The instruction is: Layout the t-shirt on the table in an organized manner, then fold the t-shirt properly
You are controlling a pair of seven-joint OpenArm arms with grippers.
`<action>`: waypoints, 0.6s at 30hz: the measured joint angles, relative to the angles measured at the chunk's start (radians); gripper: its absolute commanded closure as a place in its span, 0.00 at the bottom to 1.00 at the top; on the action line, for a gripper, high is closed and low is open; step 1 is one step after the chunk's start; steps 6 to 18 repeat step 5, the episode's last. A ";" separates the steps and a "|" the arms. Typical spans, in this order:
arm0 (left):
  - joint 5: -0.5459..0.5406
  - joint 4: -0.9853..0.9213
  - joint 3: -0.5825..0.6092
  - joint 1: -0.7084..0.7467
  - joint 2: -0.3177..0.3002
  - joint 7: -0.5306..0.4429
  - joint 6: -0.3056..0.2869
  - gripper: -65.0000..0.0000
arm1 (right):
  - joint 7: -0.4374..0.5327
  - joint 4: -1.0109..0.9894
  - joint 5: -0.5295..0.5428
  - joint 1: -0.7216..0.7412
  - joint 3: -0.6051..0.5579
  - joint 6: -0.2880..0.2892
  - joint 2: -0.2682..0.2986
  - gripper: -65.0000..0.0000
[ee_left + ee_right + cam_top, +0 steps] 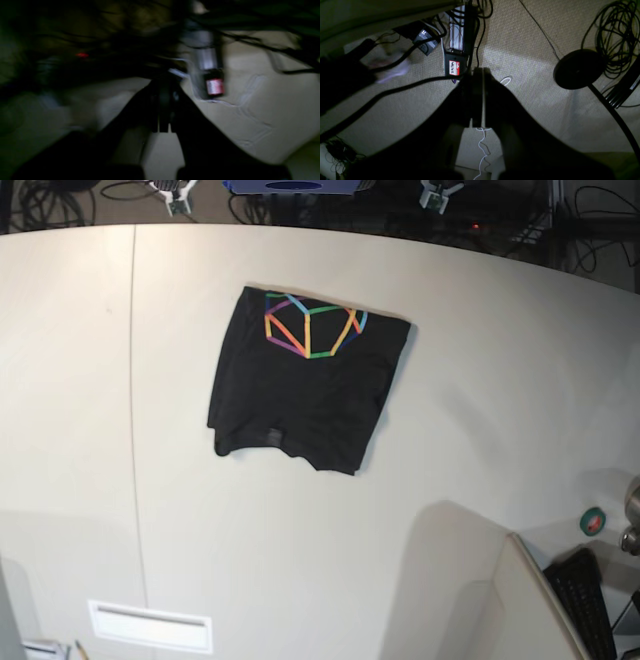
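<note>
The black t-shirt (305, 390) lies folded into a rough rectangle on the off-white table (480, 380), a little behind the middle. Its rainbow line graphic (310, 327) faces up at the far end. Only the tips of both grippers show in the base view, at the top edge. My left gripper (163, 90) is shut and empty; its view is blurred and shows floor, not the shirt. My right gripper (478, 75) is shut and empty, also over carpeted floor. The shirt does not show in either wrist view.
A thin seam (133, 380) runs down the table's left part, with a white vent panel (150, 625) near the front edge. A green tape roll (593, 521) and a keyboard (590, 600) sit at the lower right. Cables (615, 32), a round black stand base (577, 68) and a labelled box (454, 68) lie on the floor.
</note>
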 measured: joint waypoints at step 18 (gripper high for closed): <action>-0.003 0.002 0.000 0.000 0.003 -0.003 0.060 1.00 | -0.001 0.000 0.000 0.000 0.000 0.000 -0.011 1.00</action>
